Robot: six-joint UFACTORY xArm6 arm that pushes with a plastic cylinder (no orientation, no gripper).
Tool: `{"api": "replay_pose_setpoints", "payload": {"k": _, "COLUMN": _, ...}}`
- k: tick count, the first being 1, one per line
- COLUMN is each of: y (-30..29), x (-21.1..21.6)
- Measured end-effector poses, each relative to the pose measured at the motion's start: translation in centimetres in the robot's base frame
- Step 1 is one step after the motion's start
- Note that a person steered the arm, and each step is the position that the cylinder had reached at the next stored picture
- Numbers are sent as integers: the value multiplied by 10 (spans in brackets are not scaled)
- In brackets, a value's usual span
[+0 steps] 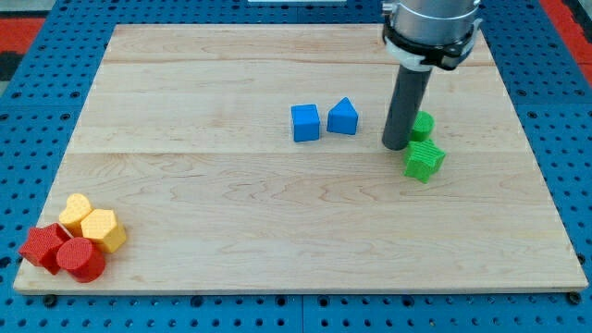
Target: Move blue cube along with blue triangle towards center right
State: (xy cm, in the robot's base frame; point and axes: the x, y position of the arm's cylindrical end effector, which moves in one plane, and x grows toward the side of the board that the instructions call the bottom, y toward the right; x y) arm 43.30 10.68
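Note:
The blue cube [305, 122] sits a little above the board's middle. The blue triangle [342, 117] stands just to its right, close beside it with a narrow gap. My tip [397, 146] is the lower end of the dark rod and rests on the board to the right of the blue triangle, apart from it. The tip stands right against the left side of two green blocks.
A green star-shaped block [425, 160] and another green block [423, 126], partly hidden by the rod, lie at the view's right. Two yellow blocks [92, 223] and two red blocks [63, 252] cluster at the bottom left corner. The wooden board [277, 231] lies on a blue pegboard.

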Motion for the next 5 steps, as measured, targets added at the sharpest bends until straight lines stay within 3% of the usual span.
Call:
{"api": "replay_pose_setpoints", "payload": {"k": 2, "y": -116, "x": 5}}
{"api": "replay_pose_setpoints", "payload": {"k": 3, "y": -138, "x": -4}}
{"api": "replay_pose_setpoints", "payload": {"k": 5, "y": -64, "x": -30}}
